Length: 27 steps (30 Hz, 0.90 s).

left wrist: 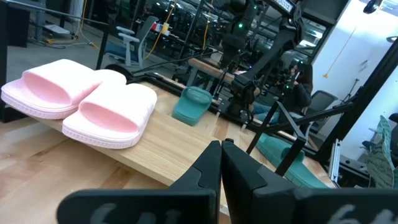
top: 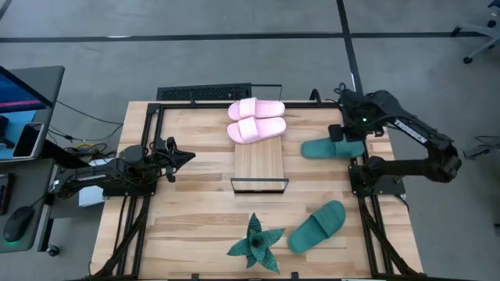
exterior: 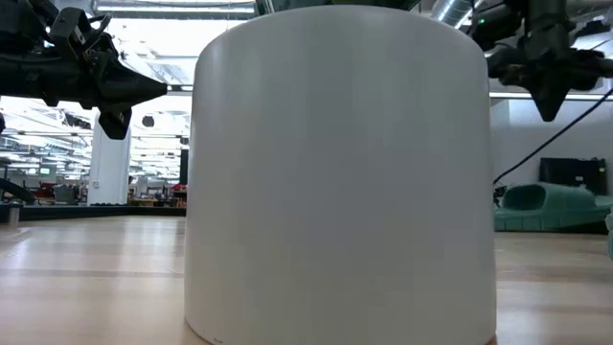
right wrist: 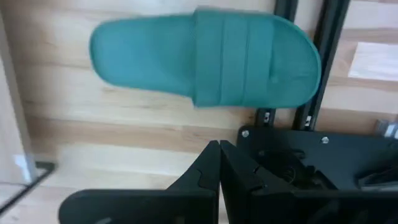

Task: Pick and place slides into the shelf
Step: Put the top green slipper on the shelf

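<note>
Two pale pink slides (top: 255, 119) (left wrist: 87, 102) lie side by side, soles down, on the far end of the shelf (top: 260, 162), a light-wood board in a black frame. One teal slide (top: 331, 147) (right wrist: 205, 59) lies flat on the table right of the shelf. The other teal slide (top: 316, 225) lies near the table's near right. My right gripper (top: 344, 134) (right wrist: 219, 148) hovers shut above the far teal slide, clear of it. My left gripper (top: 186, 156) (left wrist: 221, 148) is shut, waiting left of the shelf and pointing at it.
A spiky green plant (top: 256, 243) stands near the table's near edge, left of the near teal slide. In the low view a big white cylinder (exterior: 340, 172) fills the middle. The black frame (top: 367, 176) runs along the table's right side by the far teal slide.
</note>
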Motion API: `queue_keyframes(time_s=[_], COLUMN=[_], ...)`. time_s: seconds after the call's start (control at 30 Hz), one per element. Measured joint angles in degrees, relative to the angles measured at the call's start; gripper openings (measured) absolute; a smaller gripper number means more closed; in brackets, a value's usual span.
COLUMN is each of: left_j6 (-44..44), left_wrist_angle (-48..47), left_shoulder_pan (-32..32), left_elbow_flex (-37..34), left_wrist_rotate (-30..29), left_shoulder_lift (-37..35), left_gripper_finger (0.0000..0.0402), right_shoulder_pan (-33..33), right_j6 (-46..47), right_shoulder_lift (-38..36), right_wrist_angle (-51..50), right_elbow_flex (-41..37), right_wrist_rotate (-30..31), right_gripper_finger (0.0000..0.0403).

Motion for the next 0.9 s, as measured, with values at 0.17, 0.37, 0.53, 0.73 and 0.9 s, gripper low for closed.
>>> queue_keyframes(time_s=[0.17,0.37,0.53,0.73,0.9], left_j6=[0.0,0.0,0.0,0.0,0.0], left_wrist_angle=[0.0,0.0,0.0,0.0,0.0], left_shoulder_pan=[0.0,0.0,0.0,0.0,0.0], left_elbow_flex=[0.0,0.0,0.0,0.0,0.0], left_wrist_rotate=[0.0,0.0,0.0,0.0,0.0], left_shoulder_lift=[0.0,0.0,0.0,0.0,0.0], left_gripper_finger=[0.0000,0.0000,0.0000,0.0000,0.0000], right_shoulder_pan=[1.9,1.3,-2.6,-8.1,-10.4], right_j6=[-0.1,-3.1,-3.2,-3.2,-4.7], right_shoulder_lift=[3.1,3.5,1.7,-1.7,-3.9], right_wrist_angle=[-0.4,-1.1,-1.1,-1.0,-1.0], right_elbow_flex=[0.0,0.0,-2.1,-7.6,-10.2], right_wrist_rotate=[4.5,8.8,9.9,9.7,9.2], right_gripper_finger=[0.0000,0.0000,0.0000,0.0000,0.0010])
